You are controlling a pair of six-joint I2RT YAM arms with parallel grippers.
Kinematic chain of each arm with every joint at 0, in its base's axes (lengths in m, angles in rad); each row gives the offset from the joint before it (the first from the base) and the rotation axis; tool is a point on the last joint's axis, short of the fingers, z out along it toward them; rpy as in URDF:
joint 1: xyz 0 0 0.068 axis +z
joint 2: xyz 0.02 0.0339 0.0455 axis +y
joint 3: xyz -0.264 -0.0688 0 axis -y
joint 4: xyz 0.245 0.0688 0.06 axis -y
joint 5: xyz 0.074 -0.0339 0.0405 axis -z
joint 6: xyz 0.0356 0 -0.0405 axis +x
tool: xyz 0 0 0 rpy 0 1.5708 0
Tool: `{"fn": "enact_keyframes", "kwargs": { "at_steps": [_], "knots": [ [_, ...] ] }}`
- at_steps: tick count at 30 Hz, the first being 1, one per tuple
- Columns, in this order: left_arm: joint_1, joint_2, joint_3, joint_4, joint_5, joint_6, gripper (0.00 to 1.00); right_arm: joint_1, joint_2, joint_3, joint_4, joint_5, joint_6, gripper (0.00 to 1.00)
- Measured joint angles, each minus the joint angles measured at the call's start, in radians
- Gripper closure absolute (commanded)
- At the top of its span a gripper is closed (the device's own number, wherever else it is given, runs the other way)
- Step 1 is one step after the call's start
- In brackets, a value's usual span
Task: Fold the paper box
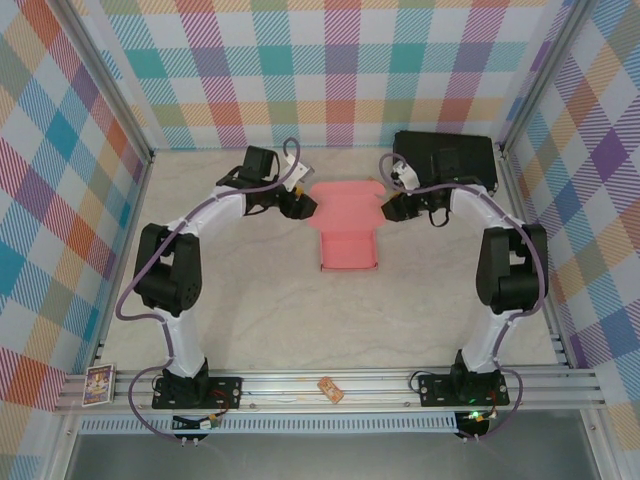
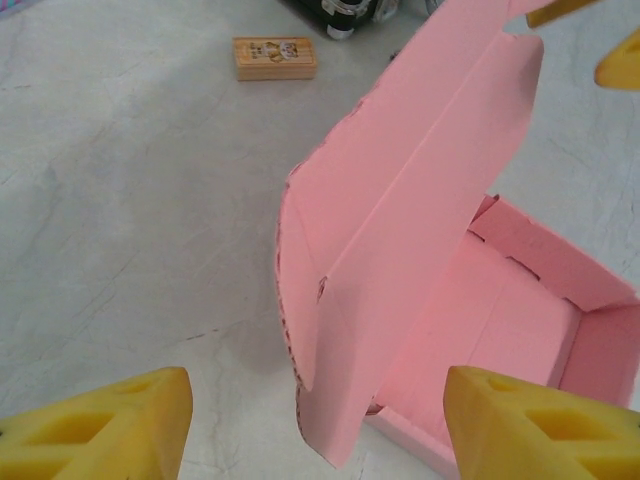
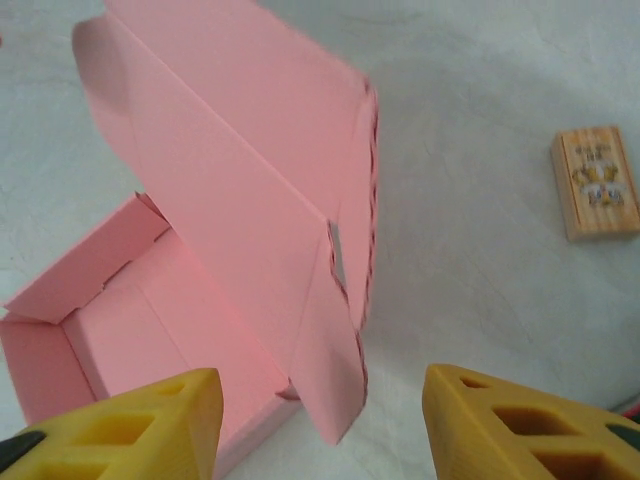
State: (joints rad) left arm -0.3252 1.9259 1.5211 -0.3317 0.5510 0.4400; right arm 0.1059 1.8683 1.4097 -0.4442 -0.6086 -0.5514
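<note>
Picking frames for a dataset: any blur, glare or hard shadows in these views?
Top external: sharp, evenly lit, no glare. Left wrist: paper box crisp, left gripper's fingers slightly soft. Right wrist: mild softness, faint box shadow on the table.

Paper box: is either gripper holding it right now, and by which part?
Neither holds it. The left gripper and right gripper are both open, fingers spread wide to either side of the raised lid of the paper box, clamping nothing.

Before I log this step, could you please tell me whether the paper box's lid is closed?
Open: the lid stands raised over the paper box, and its bare interior shows in both wrist views.
</note>
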Motion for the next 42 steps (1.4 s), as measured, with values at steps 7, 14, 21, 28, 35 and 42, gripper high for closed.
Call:
{"fn": "enact_keyframes", "kwargs": {
  "at_steps": [7,14,21,28,35,42],
  "knots": [
    [0.000,0.034,0.039,-0.064,0.017,0.029,0.22,0.000,0.053,0.107,-0.098,-0.040,-0.049,0.48],
    [0.002,0.039,0.039,-0.067,0.037,-0.005,0.19,0.003,0.099,0.169,-0.202,-0.055,-0.076,0.48],
    [0.009,0.075,0.041,-0.069,0.044,-0.066,0.26,0.013,0.129,0.215,-0.261,-0.055,-0.082,0.49],
    [0.010,0.101,0.057,-0.086,0.064,-0.103,0.39,0.024,0.161,0.241,-0.286,-0.039,-0.081,0.54],
    [0.010,0.114,0.084,-0.086,0.070,-0.122,0.48,0.027,0.167,0.255,-0.291,-0.028,-0.070,0.62],
    [0.010,0.116,0.100,-0.089,0.070,-0.130,0.53,0.031,0.167,0.255,-0.290,-0.007,-0.066,0.70]
  ]
}}
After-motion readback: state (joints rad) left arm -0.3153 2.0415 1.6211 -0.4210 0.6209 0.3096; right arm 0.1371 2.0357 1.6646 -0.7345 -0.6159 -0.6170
